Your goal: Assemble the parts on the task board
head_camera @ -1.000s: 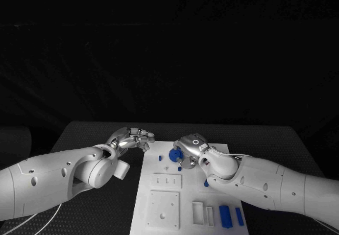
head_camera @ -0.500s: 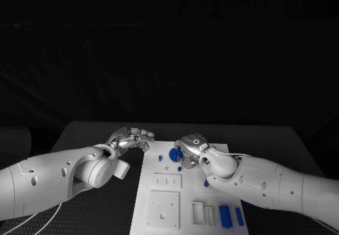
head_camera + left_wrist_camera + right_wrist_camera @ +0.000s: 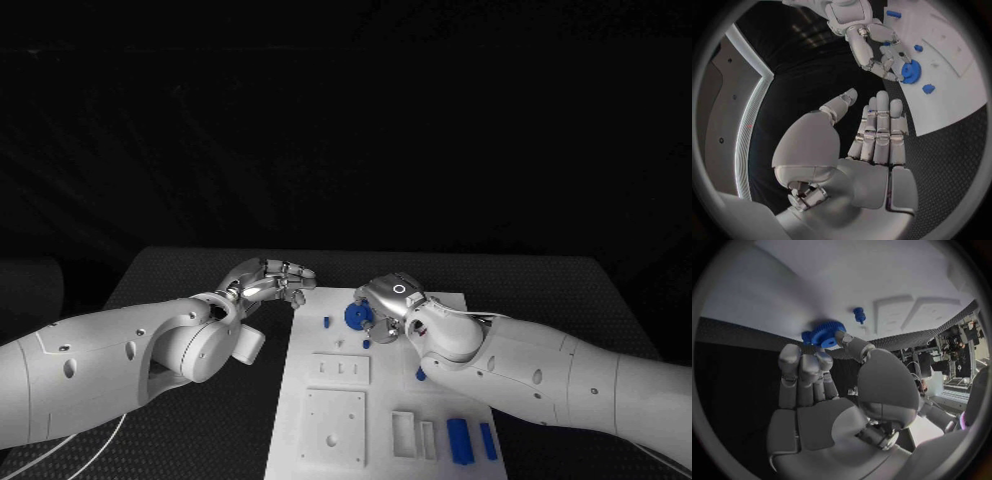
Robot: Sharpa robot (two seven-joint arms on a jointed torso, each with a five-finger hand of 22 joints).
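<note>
The white task board (image 3: 335, 400) lies in the middle of the black table. My right hand (image 3: 392, 300) is over the board's far end and holds a blue gear (image 3: 359, 317) between thumb and fingertips, right at the board's surface. The gear (image 3: 825, 333) shows beyond the right hand (image 3: 817, 380), and a small blue peg (image 3: 859, 314) stands close by. My left hand (image 3: 268, 280) hovers just off the board's far left corner. Its fingers (image 3: 879, 125) are stretched out with the thumb apart and nothing in them. From there I see the right hand (image 3: 873, 40) on the gear (image 3: 911, 71).
Small blue pegs (image 3: 327, 322) (image 3: 366, 344) (image 3: 420, 376) stand on the board near the gear. Two blue bars (image 3: 459, 441) (image 3: 488, 441) lie at the board's near right, beside white raised blocks (image 3: 333, 415). Dark table mat (image 3: 202, 420) surrounds the board.
</note>
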